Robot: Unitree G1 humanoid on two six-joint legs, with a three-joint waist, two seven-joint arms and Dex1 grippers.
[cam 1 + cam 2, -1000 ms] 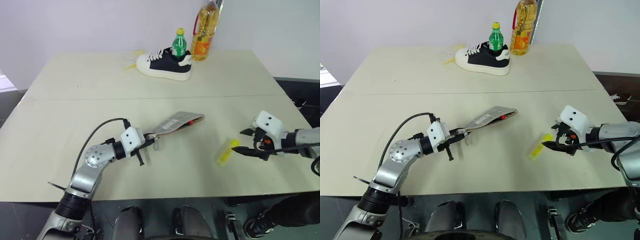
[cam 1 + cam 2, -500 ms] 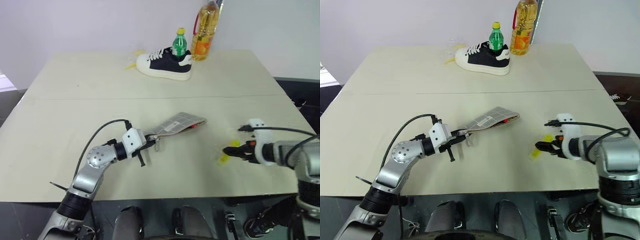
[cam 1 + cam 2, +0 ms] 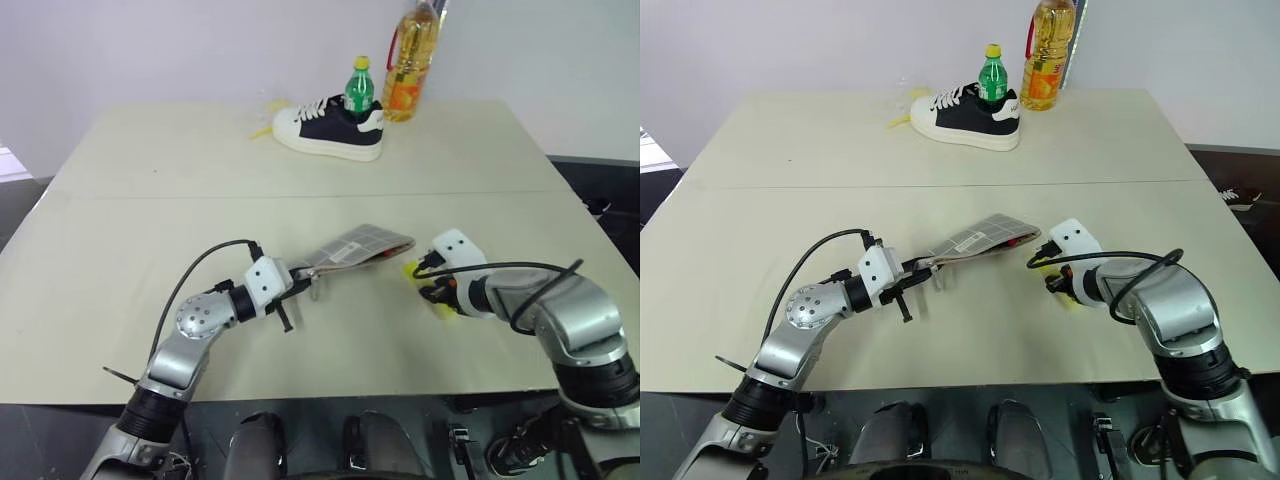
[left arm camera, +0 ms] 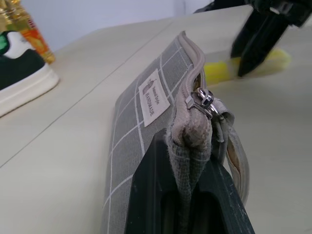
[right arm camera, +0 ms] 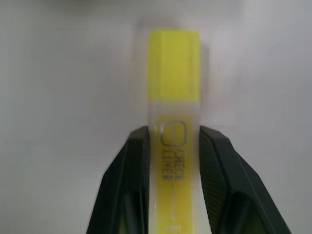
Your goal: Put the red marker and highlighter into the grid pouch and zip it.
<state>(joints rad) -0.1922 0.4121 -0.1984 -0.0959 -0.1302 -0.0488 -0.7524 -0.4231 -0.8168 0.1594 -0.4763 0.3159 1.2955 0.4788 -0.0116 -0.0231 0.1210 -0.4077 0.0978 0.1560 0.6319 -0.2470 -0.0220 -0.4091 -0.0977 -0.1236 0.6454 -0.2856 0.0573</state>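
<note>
Left eye view: shoe (image 3: 330,128), bottles (image 3: 411,62) far behind pouch (image 3: 358,246).

Left gripper (image 3: 300,283) at centre-left, arm bent, fingers pinched together. Right gripper (image 3: 432,292) at centre-right, angled downward, fingers clamped.

I see the grid pouch (image 4: 141,122), grey with white grid lines, a white label and beige zip edge. The highlighter (image 5: 174,97) is bright yellow between black fingers (image 5: 127,185). The shoe (image 3: 330,128) is black and white on the cream table (image 3: 150,220).
</note>
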